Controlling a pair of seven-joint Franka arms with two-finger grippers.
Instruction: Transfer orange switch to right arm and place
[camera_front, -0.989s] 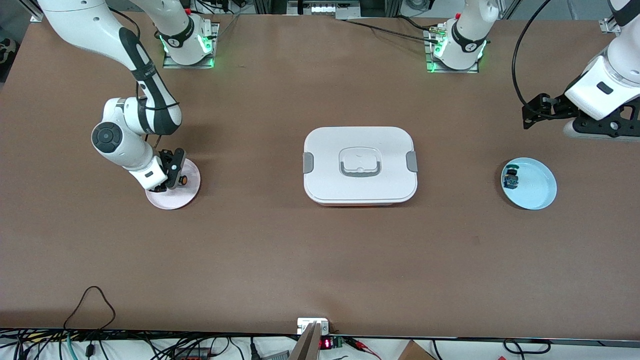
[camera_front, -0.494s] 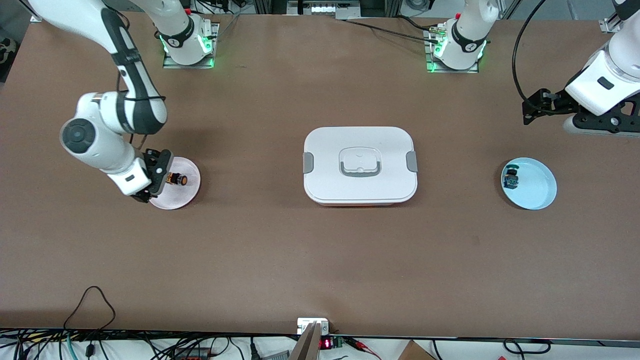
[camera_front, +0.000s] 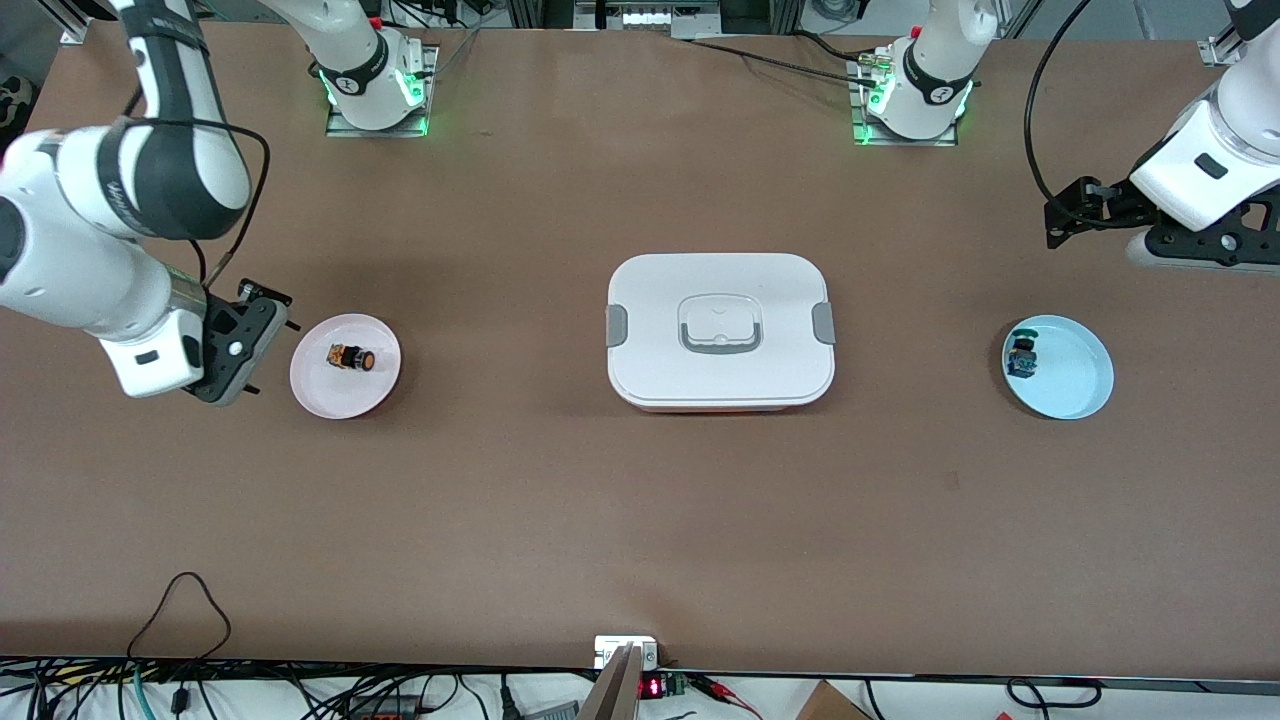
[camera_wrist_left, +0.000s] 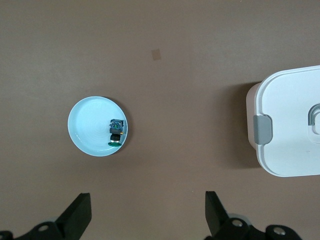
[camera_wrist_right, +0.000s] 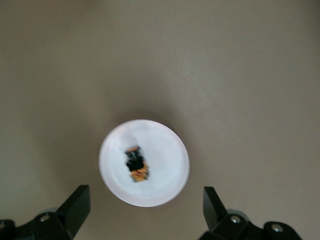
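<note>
The orange switch (camera_front: 351, 357) lies on its side on the pink plate (camera_front: 345, 392) toward the right arm's end of the table. It also shows in the right wrist view (camera_wrist_right: 136, 164) on the plate (camera_wrist_right: 165, 185). My right gripper (camera_front: 243, 345) is open and empty, raised over the bare table beside the pink plate; its open jaws show in the right wrist view (camera_wrist_right: 145, 210). My left gripper (camera_front: 1210, 250) is open and empty, held high at the left arm's end of the table, where that arm waits; it also shows in the left wrist view (camera_wrist_left: 147, 217).
A white lidded box (camera_front: 720, 330) with grey latches sits at the table's middle. A light-blue plate (camera_front: 1075, 385) holds a black switch with blue-green parts (camera_front: 1022, 355) near the left arm's end. Both show in the left wrist view: plate (camera_wrist_left: 85, 125), switch (camera_wrist_left: 115, 132).
My right gripper has let go of the orange switch on the pink plate, risen and drawn off the plate toward its own end of the table. The left arm has barely moved.
</note>
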